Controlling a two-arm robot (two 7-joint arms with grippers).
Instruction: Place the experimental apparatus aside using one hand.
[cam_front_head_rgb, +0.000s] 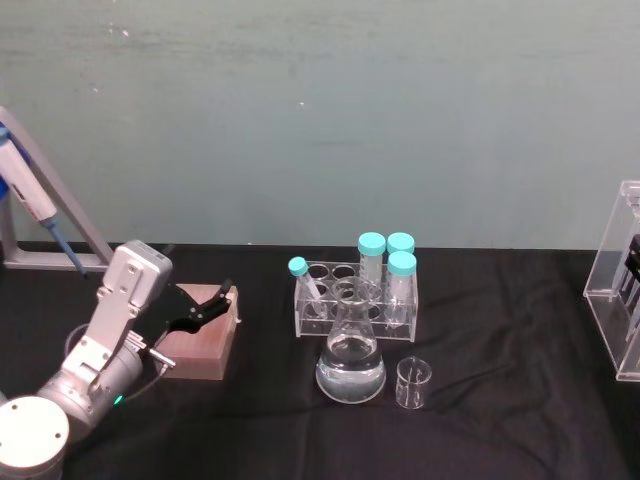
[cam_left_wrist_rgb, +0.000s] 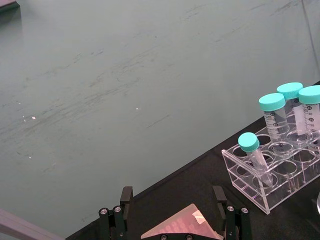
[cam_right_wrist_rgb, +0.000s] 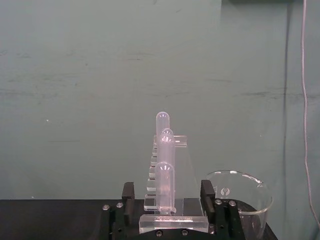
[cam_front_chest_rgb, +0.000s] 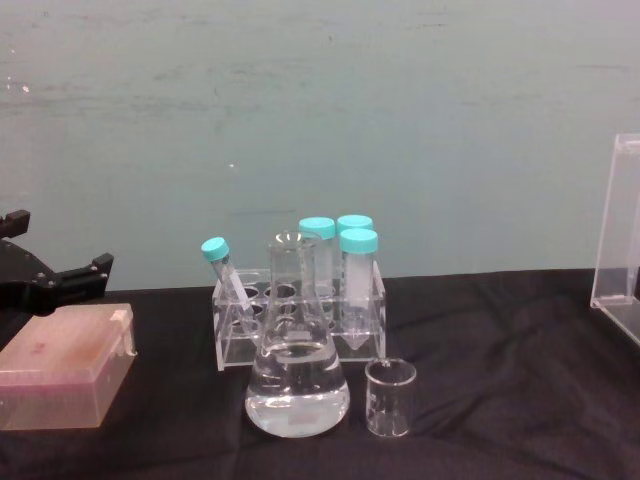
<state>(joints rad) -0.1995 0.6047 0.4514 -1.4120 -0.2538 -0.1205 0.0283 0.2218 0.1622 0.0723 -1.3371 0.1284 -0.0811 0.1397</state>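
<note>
Head view: tube rack (cam_front_head_rgb: 312, 305) just behind conical flask (cam_front_head_rgb: 351, 365), beaker (cam_front_head_rgb: 413, 383) beside.

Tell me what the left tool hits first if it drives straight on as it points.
Probably nothing near: the left tool points over the pink box, passing left of the tube rack, toward the green wall. Depth is unclear. The right tool faces the acrylic stand.

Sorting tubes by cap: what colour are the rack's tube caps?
Teal caps, best in left wrist view.
</note>
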